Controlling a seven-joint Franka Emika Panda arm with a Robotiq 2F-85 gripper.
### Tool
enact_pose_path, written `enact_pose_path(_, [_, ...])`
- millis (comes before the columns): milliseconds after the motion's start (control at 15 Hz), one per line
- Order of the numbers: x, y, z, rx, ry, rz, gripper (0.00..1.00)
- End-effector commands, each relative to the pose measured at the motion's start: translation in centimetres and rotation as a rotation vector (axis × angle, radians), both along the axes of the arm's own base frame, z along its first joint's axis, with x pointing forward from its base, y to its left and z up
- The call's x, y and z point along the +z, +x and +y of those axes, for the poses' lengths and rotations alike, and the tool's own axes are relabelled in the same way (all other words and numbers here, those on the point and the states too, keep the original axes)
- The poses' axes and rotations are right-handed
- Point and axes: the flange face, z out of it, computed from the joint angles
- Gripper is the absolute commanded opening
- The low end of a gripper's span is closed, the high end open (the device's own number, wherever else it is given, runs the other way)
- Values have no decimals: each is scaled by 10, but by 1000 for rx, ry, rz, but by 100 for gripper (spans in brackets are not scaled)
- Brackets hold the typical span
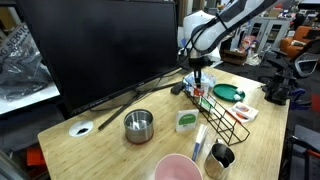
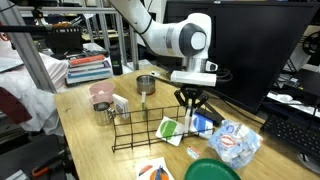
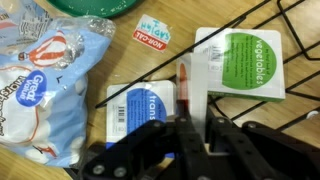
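Observation:
My gripper point(image 3: 193, 125) points down over the wooden table point(image 1: 100, 150), its jaws shut on a small white book point(image 3: 183, 88) that hangs upright from the fingertips. The book hovers above a blue-and-white packet point(image 3: 140, 108), next to a white packet with a green "vegetables" label point(image 3: 240, 62). In both exterior views the gripper point(image 1: 198, 82) point(image 2: 190, 108) hangs at the end of a black wire rack point(image 1: 225, 115) point(image 2: 150, 135). How high the book stands above the packets I cannot tell.
A crinkled snack bag point(image 3: 45, 85) point(image 2: 238, 140) and a green plate point(image 1: 226, 93) point(image 2: 210, 170) lie close by. A metal pot point(image 1: 138, 125), a pink bowl point(image 1: 178, 168), a silver cup point(image 1: 222, 156) and a large monitor point(image 1: 100, 50) share the table.

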Motion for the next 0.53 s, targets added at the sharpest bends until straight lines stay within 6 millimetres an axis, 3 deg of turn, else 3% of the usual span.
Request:
enact_pose_path(0, [17, -10, 2, 11, 8, 1, 4])
enact_pose_path(467, [58, -21, 11, 36, 46, -64, 4])
